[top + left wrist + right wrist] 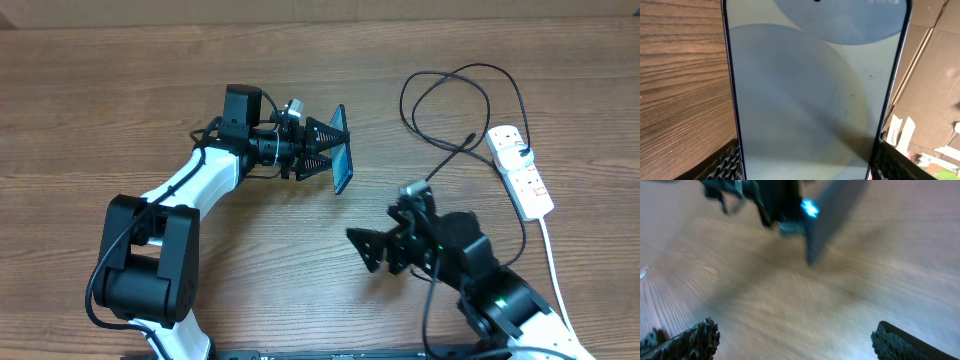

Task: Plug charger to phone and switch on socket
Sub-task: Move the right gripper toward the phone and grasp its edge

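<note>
My left gripper (335, 152) is shut on the phone (343, 150), holding it on edge above the table. In the left wrist view the pale blue screen of the phone (810, 90) fills the frame between the two ribbed fingers (727, 162). My right gripper (364, 250) hovers open and empty below and to the right of the phone. Its blurred wrist view shows the phone (832, 215) edge-on, far ahead of the wide-apart fingertips (695, 340). The charger (450, 95) lies in black loops at the back right, its adapter (520, 153) sitting in the white socket (525, 180).
The socket's thick white cord (555, 270) runs toward the front right edge, beside my right arm. A black cable (520, 235) crosses near that arm. Cardboard (935, 75) stands behind the table. Bare wood (300, 270) lies between the two arms.
</note>
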